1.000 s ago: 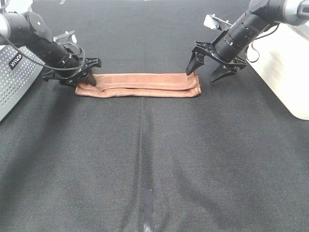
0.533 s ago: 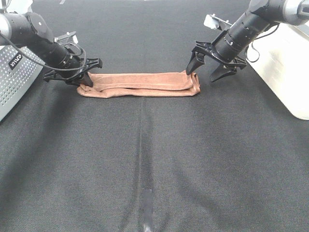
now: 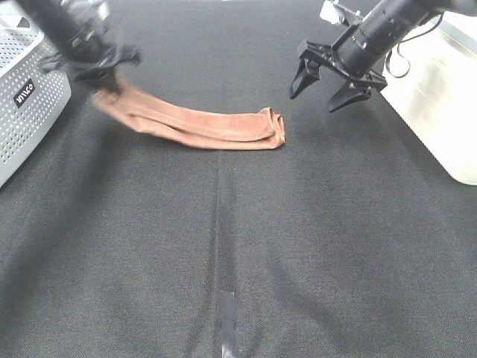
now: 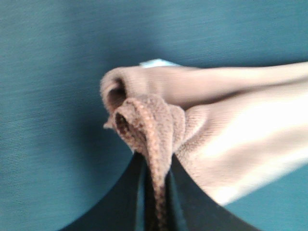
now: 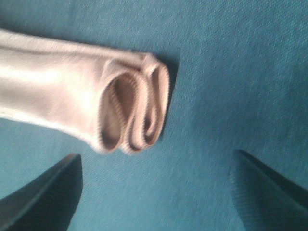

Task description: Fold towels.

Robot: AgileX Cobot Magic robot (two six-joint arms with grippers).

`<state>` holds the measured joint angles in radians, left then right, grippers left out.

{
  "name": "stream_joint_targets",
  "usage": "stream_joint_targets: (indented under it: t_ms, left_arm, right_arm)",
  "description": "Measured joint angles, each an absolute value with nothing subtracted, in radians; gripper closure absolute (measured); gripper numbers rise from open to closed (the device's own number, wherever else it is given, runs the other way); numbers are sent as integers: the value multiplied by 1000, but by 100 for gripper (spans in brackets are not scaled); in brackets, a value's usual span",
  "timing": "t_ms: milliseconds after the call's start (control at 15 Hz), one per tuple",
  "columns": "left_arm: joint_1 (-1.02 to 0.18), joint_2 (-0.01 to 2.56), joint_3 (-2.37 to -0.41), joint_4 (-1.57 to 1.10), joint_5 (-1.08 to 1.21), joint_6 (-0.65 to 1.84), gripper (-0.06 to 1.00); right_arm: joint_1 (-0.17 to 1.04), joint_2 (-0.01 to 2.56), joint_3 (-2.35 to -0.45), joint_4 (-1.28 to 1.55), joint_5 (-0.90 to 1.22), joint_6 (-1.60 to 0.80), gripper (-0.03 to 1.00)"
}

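The reddish-brown towel (image 3: 201, 125), folded into a long narrow strip, stretches across the black table. Its left end is lifted off the surface, pinched in my left gripper (image 3: 104, 80), which is shut on it; the left wrist view shows the bunched towel (image 4: 154, 120) end clamped between the two dark fingers (image 4: 137, 192). The right end of the strip still rests on the table. My right gripper (image 3: 322, 91) hangs open above and to the right of that end, touching nothing; its wrist view shows the layered towel (image 5: 120, 115) end lying ahead of the spread fingertips (image 5: 48, 192).
A grey perforated basket (image 3: 26, 104) stands at the far left, close to the left arm. A white box (image 3: 440, 97) sits at the right edge behind the right arm. Black cloth covers the table (image 3: 238, 246).
My left gripper closed on the towel's left end, then lifted and pulled it up and to the left, dragging the strip leftwards. The right gripper rose a little away from the towel.
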<state>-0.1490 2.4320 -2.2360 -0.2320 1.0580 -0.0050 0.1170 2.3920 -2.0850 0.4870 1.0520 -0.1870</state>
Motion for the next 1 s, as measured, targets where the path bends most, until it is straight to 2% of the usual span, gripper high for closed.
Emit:
stream_joint_targets:
  t_ms: [133,533,667,867,1000]
  left_arm:
    - [-200,2431,-2249,-314,1047,-37,88]
    - [-360,2512,-2250,-606,803,-49,87]
    - [-394,2539,-2250,-645,715,-79,73]
    - [-414,2543,-2250,-697,670,-85,33]
    - [-414,2545,-2259,-736,649,-85,22]
  right_arm:
    - [117,2362,-2085,481,1074,-184,19]
    - [117,2325,-2085,464,1123,-161,19]
    - [117,2325,-2085,461,1129,-161,19]
    - [117,2325,-2085,459,1141,-161,19]
    - [117,2325,-2085,459,1147,-161,19]
